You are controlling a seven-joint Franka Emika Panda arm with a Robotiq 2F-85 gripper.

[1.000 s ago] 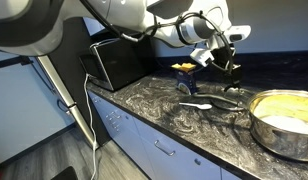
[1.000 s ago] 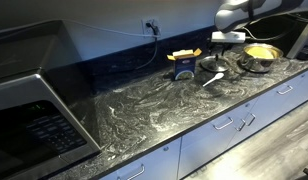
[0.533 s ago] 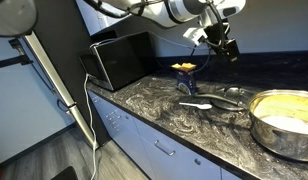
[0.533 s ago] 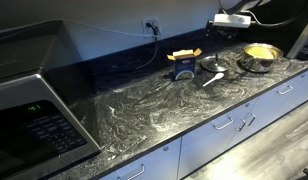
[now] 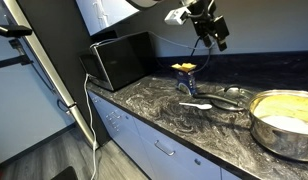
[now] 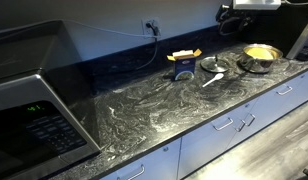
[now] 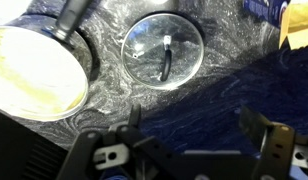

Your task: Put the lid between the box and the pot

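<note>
The glass lid [image 7: 164, 50] lies flat on the dark marbled counter, knob up. It sits between the dark blue box [image 5: 184, 70] and the big steel pot [image 5: 284, 120] in both exterior views, with the lid [image 6: 212, 65] next to the box [image 6: 182, 63] and the pot [image 6: 259, 55] beyond. My gripper [image 5: 216, 38] hangs high above the counter, open and empty. In the wrist view its jaws [image 7: 194, 125] frame the dark blue backsplash, with the pot [image 7: 34, 70] at the left and the box [image 7: 279, 12] at the top right.
A white spoon [image 5: 196, 104] lies in front of the lid, also in an exterior view [image 6: 214, 77]. A large black appliance [image 5: 119, 60] stands at the counter's far end. A cable hangs from a wall outlet [image 6: 151, 25] behind the box.
My gripper has risen from just above the lid and box to high over the counter. The lid, box, spoon and pot have stayed in place.
</note>
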